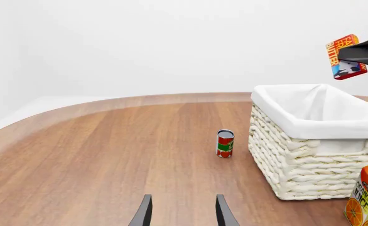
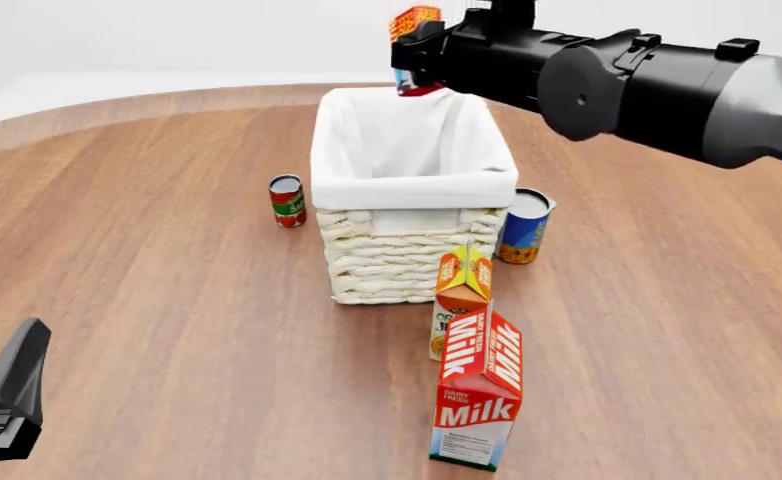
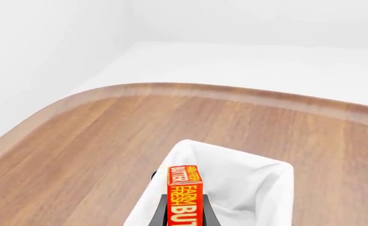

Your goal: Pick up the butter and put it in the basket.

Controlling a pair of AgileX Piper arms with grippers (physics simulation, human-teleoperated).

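The butter point(image 2: 413, 20), a small red and orange box with a blue end, hangs in the air over the far end of the basket point(image 2: 410, 180). My right gripper point(image 2: 415, 55) is shut on it. In the left wrist view the butter point(image 1: 343, 55) shows held above the basket point(image 1: 316, 136). From the right wrist the butter point(image 3: 182, 197) stands edge-on between the fingers, with the basket's white lining point(image 3: 247, 183) beneath. My left gripper point(image 1: 182, 214) is open and low over bare table, far to the left of the basket.
A red tomato can point(image 2: 286, 200) stands left of the basket, and a blue and orange can point(image 2: 525, 226) stands to its right. An orange juice carton point(image 2: 461, 295) and a tall red milk carton point(image 2: 481, 392) stand in front of the basket.
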